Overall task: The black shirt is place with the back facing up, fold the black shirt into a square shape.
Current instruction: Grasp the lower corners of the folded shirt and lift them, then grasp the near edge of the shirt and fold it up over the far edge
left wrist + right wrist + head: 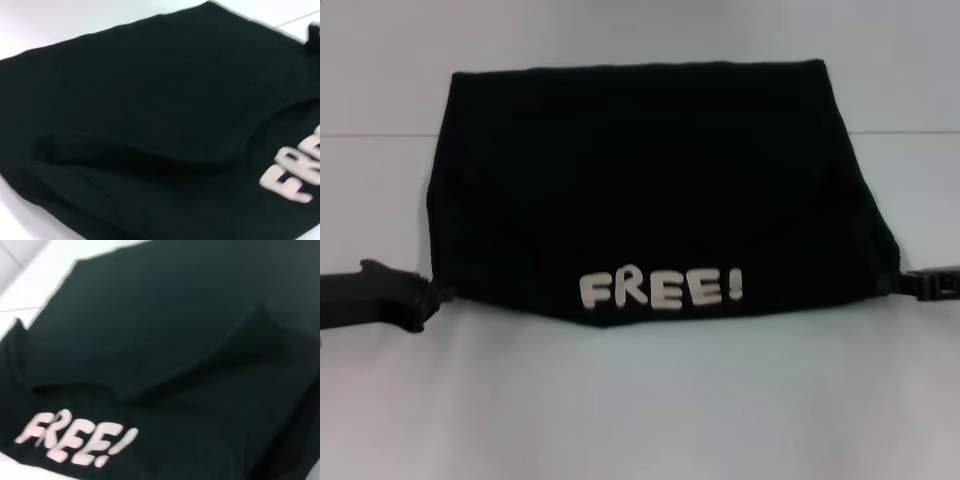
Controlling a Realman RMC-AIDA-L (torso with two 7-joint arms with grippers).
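One black shirt point(660, 190), folded, "FREE!" at six o'clock; two grippers, left point(438, 295) and right point(898, 283), finger state unclear.

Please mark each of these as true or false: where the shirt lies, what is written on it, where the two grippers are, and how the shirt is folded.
1. The black shirt lies on a white table. True.
2. The shirt shows the word "STOP". False: pale letters near its front edge read "FREE!".
3. The left gripper is at the shirt's left front corner. True.
4. The right gripper hovers above the shirt's middle. False: it is at the right front corner.
5. The shirt is spread out full length. False: it is partly folded.
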